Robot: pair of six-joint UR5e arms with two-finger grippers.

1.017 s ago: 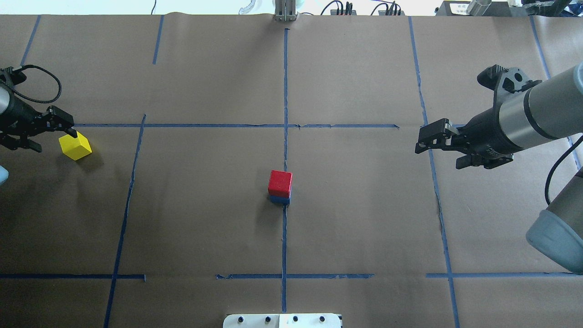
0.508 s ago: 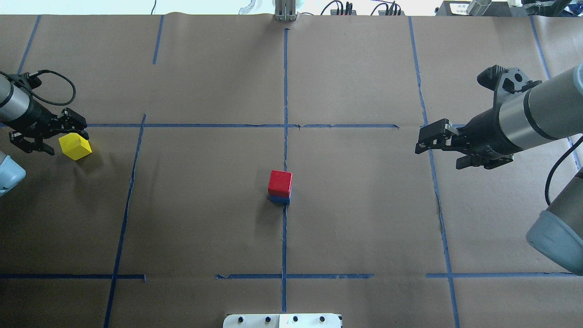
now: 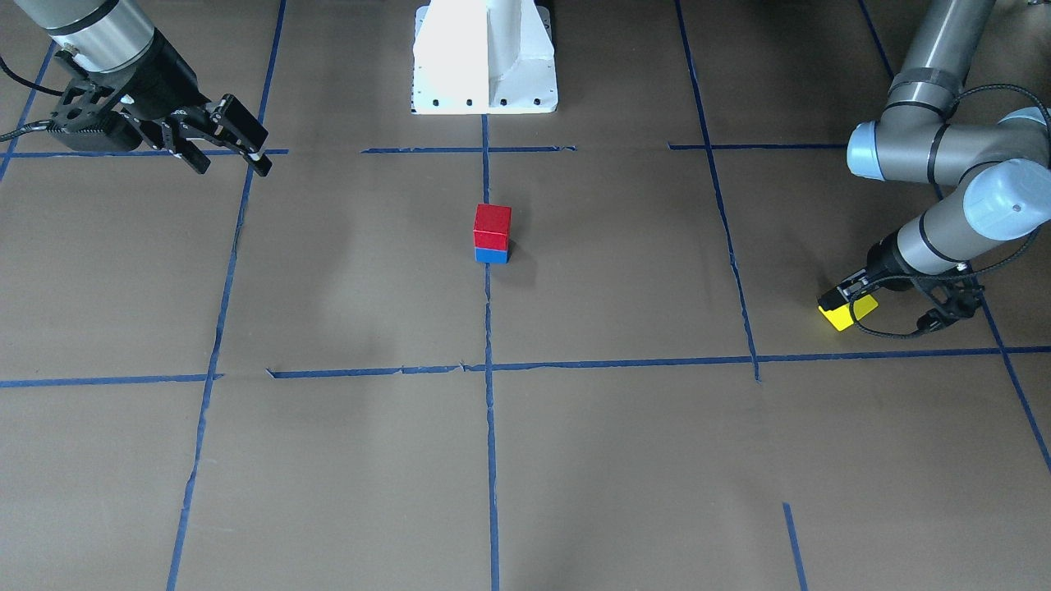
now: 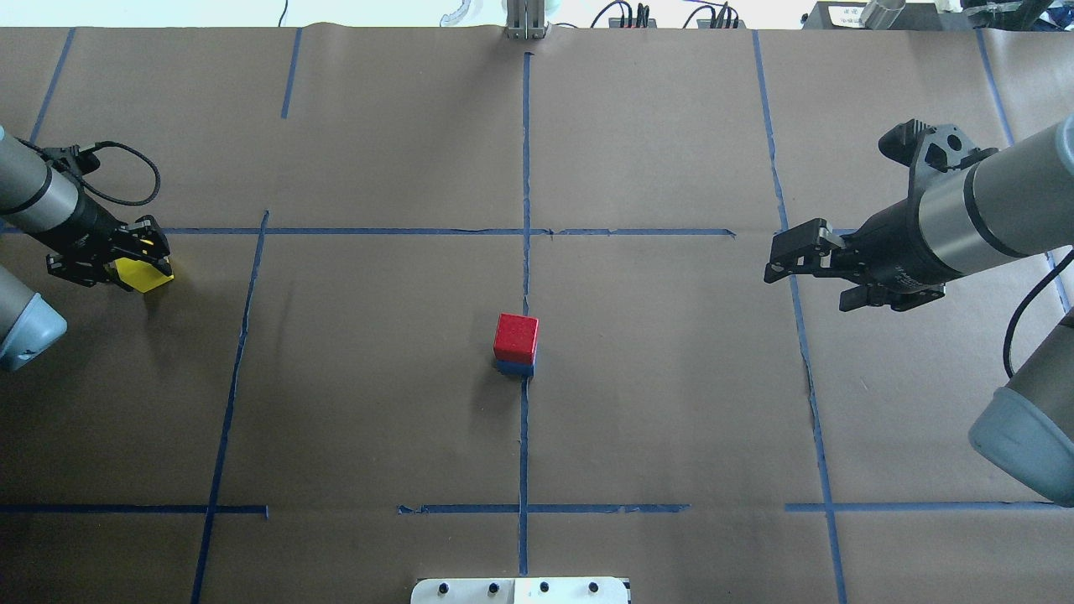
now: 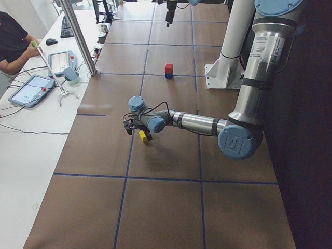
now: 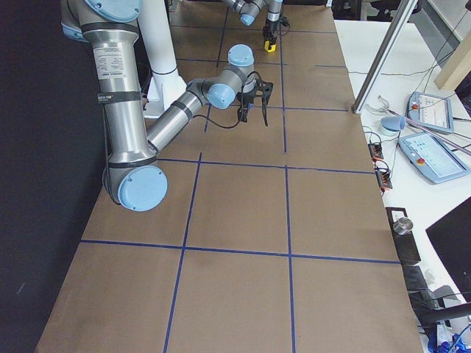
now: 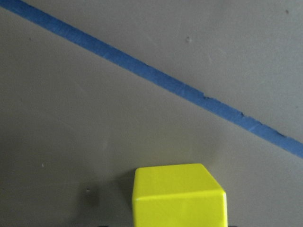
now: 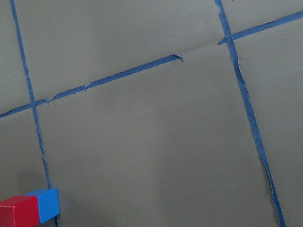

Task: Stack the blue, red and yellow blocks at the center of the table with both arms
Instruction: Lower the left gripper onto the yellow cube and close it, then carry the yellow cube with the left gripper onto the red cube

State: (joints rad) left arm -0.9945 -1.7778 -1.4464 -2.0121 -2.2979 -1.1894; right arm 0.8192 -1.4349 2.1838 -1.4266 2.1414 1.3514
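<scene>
A red block (image 4: 515, 337) sits on a blue block (image 4: 513, 367) at the table's centre; the stack also shows in the front view, red (image 3: 493, 222) over blue (image 3: 491, 255), and at the lower left of the right wrist view (image 8: 47, 204). The yellow block (image 4: 148, 277) lies at the far left. My left gripper (image 4: 126, 256) is low over it, jaws open to either side; the left wrist view shows the yellow block (image 7: 179, 194) close at the bottom centre. My right gripper (image 4: 784, 256) is open and empty, held above the table to the right.
Blue tape lines (image 4: 525, 210) split the brown paper table into a grid. The robot's white base (image 3: 484, 57) stands at the near edge. An operator (image 5: 13, 41) and tablets are at a side desk beyond the table's far edge.
My left gripper has moved right and down over the yellow block, which now sits between its fingers. The block, the stack and the right arm have not moved.
</scene>
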